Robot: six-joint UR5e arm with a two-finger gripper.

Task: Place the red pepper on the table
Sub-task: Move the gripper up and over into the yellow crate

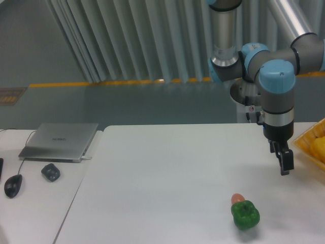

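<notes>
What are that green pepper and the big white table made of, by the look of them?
The green pepper looks like moulded plastic or possibly real: smooth skin with a soft sheen, lobed shape. The view cannot settle which. The table appears to be a laminate or painted board: flat, even white, matte, with no grain and only faint shadows.

Lighting was even, diffuse, slightly dim; table [167, 173] showed faint soft shadows, no glare. Image was mildly soft, low-resolution.

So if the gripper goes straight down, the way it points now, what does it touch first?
Probably the bare white table. Nothing shows under the gripper; the green pepper lies off to its side, though depth is unclear.
</notes>
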